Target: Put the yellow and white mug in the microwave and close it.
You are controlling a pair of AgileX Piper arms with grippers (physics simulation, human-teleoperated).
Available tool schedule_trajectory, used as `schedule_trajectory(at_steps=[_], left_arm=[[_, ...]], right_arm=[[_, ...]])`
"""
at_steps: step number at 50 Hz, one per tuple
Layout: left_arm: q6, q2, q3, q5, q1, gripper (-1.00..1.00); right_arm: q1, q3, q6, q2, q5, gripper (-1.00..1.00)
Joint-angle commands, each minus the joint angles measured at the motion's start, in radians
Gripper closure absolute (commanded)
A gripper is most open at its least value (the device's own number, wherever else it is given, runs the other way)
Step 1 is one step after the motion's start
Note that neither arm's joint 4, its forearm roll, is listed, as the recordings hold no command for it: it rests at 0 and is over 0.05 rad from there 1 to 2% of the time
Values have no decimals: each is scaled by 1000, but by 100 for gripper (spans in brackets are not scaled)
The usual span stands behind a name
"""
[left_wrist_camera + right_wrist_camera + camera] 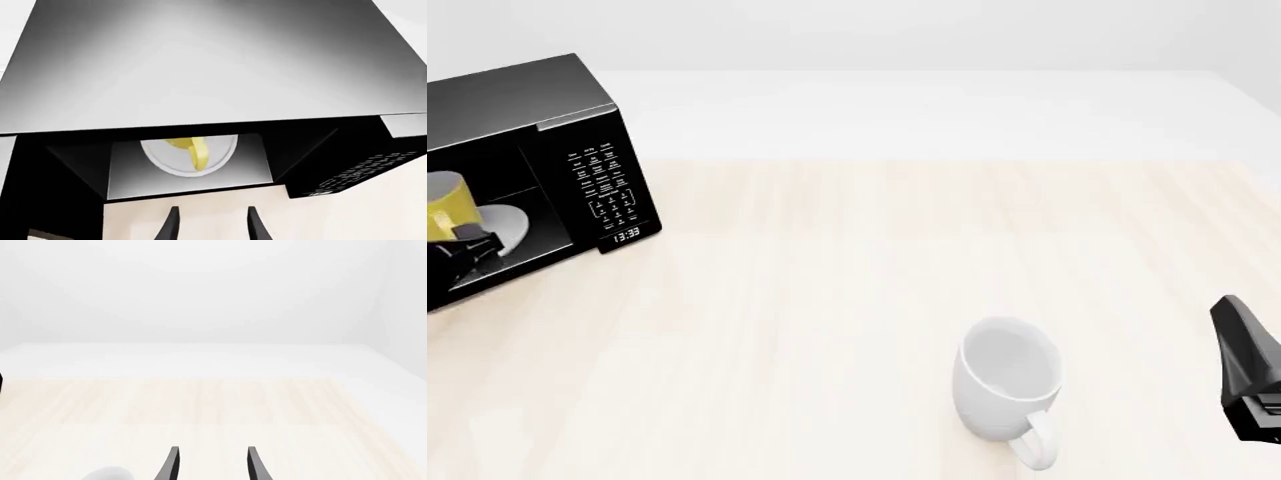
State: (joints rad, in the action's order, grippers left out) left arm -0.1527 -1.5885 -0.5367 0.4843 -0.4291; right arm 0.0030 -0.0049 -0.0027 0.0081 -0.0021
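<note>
Yellow and white mug rests on the microwave turntable; left fingers spread and empty, ready for door closing.

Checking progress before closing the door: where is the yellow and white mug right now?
The yellow and white mug sits inside the microwave on its turntable plate, at the front view's far left.

Pale wood table bearing black microwave far left, white mug near front.
</note>
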Motion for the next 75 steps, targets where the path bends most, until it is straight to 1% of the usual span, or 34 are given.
schedule_trajectory(at_steps=[1, 5, 7, 8, 9, 12, 23, 27, 28, 35, 36, 37, 39, 40, 41, 49, 51, 53, 58, 59, 68, 73, 75], left_arm=[[-8, 155, 67, -50, -5, -100], [13, 211, 88, -79, -13, -100], [20, 254, 94, -106, -16, -100], [38, 301, 106, -125, -21, -100], [38, 302, 106, -126, -21, -100], [57, 366, 119, -175, -17, -100], [68, 511, 114, -308, -7, -100], [83, 567, 104, -371, -13, -100], [82, 550, 94, -396, -25, -100], [62, 650, 51, -509, 1, -100], [56, 679, 31, -550, 7, -100], [52, 686, 22, -568, 7, -100], [58, 708, 6, -600, -13, -100], [65, 740, 3, -611, -49, -100], [73, 740, -4, -619, -45, -100], [57, 797, -77, -732, -36, -100], [46, 809, -117, -779, -32, -100], [45, 833, -134, -790, -34, -100], [22, 814, -177, -835, -30, -100], [27, 826, -187, -840, -33, -100], [19, 839, -247, -905, -81, -100], [42, 839, -266, -916, -132, -100], [40, 836, -268, -917, -136, -100]], right_arm=[[0, 1, 0, -1, 0, -100], [0, 1, 0, -1, 0, -100], [0, 1, 0, -1, 0, -100], [0, 1, 0, -1, 0, -100], [0, 1, 0, -1, 0, -100], [0, 1, 0, -1, 0, -100], [0, 1, 0, -1, 0, -100], [0, 1, 0, -1, 0, -100], [0, 1, 0, -1, 0, -100], [0, 1, 0, -1, 0, -100], [0, 1, 0, -1, 0, -100], [0, 1, 0, -1, 0, -100], [0, 1, 0, -1, 0, -100], [0, 1, 0, -1, 0, -100], [0, 1, 0, -1, 0, -100], [0, 1, 0, -1, 0, -100], [0, 1, 0, -1, 0, -100], [0, 1, 0, -1, 0, -100], [0, 1, 0, -1, 0, -100], [0, 1, 0, -1, 0, -100], [0, 1, 0, -1, 0, -100], [0, 1, 0, -1, 0, -100], [0, 1, 0, -1, 0, -100]])
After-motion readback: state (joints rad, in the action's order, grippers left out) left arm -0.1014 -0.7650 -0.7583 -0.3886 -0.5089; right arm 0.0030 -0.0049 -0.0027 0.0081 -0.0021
